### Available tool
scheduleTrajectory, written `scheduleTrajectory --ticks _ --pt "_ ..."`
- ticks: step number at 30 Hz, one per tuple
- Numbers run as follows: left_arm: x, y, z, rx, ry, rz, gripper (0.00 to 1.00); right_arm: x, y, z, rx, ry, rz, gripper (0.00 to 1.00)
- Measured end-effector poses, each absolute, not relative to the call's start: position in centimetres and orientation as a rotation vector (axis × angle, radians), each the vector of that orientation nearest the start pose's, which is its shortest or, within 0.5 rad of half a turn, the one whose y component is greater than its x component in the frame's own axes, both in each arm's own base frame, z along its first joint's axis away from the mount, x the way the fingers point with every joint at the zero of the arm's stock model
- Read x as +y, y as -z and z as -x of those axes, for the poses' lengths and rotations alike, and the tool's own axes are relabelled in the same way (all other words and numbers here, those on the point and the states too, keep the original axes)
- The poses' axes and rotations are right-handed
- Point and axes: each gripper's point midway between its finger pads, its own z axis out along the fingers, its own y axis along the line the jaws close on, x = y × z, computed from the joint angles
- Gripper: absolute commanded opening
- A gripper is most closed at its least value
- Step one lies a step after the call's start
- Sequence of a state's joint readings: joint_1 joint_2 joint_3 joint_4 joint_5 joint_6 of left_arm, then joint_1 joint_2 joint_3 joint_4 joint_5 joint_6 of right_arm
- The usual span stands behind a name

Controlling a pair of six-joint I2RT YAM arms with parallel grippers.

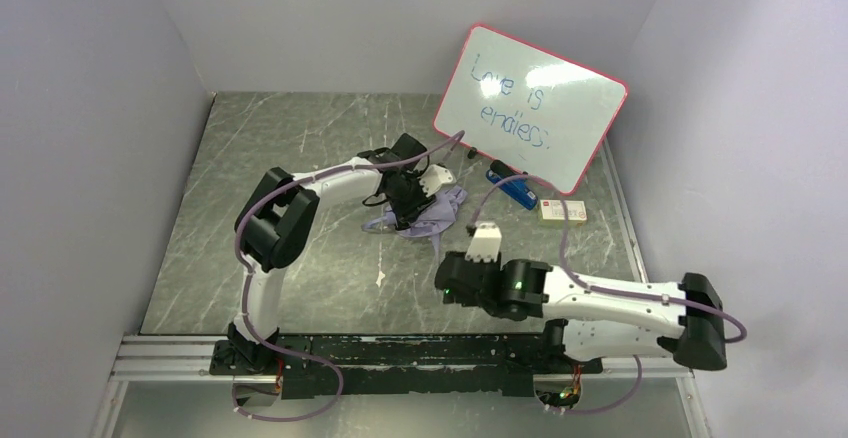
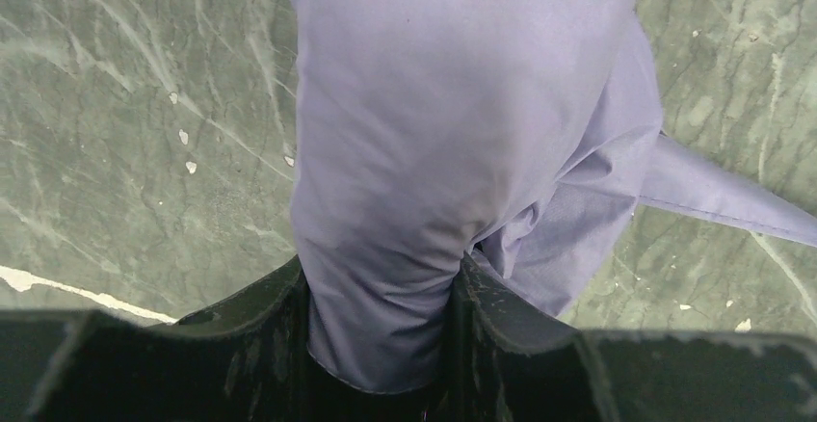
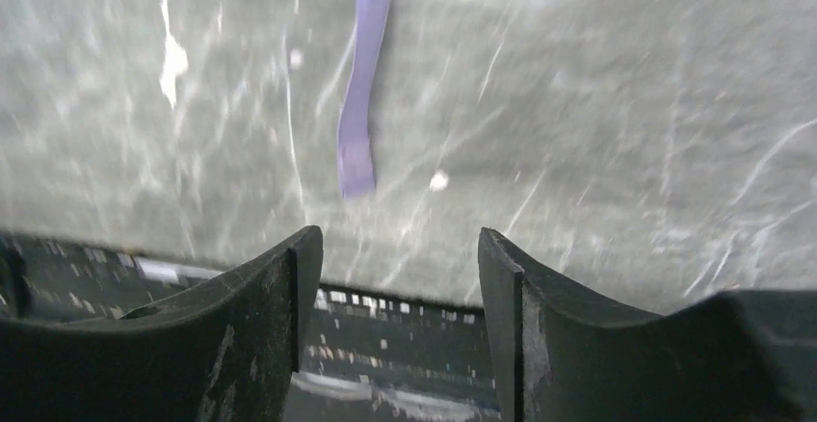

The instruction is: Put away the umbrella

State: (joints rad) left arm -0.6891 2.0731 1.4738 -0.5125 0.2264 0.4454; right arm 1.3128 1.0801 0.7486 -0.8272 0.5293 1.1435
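The umbrella [image 1: 437, 213] lies folded and crumpled mid-table, a pale lavender bundle. My left gripper [image 1: 408, 206] reaches down onto it from the left. In the left wrist view the lavender fabric of the umbrella [image 2: 453, 133] fills the gap between the black fingers, and that gripper [image 2: 381, 297] is shut on a thick fold of it. My right gripper [image 1: 447, 285] hovers low in front of the bundle, apart from it. In the right wrist view this gripper [image 3: 400, 268] stands open with nothing between its fingers, and a narrow lavender strap [image 3: 361, 104] lies on the table beyond them. Shaft and handle are hidden.
A red-framed whiteboard [image 1: 530, 108] leans at the back right. In front of it lie a blue object [image 1: 515, 190] and a small pale box [image 1: 562, 211]. White walls close in the marbled tabletop [image 1: 300, 158]. The black mounting rail [image 1: 400, 353] runs along the near edge.
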Motion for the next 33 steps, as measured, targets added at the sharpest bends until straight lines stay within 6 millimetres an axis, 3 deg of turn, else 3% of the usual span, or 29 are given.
scheduleTrajectory --ticks 2,5,7,10,17,26,33 --pt "-30.9 -1.7 -34.1 2.22 0.361 -1.51 0.05 19.9 -10.5 -13.1 2.455 -0.268 -0.009 0.54" --pt "-30.9 -1.7 -34.1 2.207 0.344 -1.511 0.05 17.7 -10.8 -16.6 2.425 -0.225 -0.153 0.41" --pt "-30.9 -1.7 -34.1 2.201 0.337 -1.512 0.05 16.7 -10.0 -18.2 2.418 -0.208 -0.202 0.33" --pt "-30.9 -1.7 -34.1 2.198 0.331 -1.514 0.05 16.6 -7.7 -18.8 2.451 -0.217 -0.177 0.25" --pt "-30.9 -1.7 -34.1 2.196 0.327 -1.515 0.05 20.6 -4.1 -19.5 2.526 -0.322 -0.027 0.2" --pt "-30.9 -1.7 -34.1 2.194 0.318 -1.518 0.05 25.0 -2.3 -19.5 2.523 -0.508 0.129 0.18" --pt "-30.9 -1.7 -34.1 2.192 0.316 -1.522 0.05 27.0 -1.5 -18.5 2.531 -0.513 0.235 0.23"
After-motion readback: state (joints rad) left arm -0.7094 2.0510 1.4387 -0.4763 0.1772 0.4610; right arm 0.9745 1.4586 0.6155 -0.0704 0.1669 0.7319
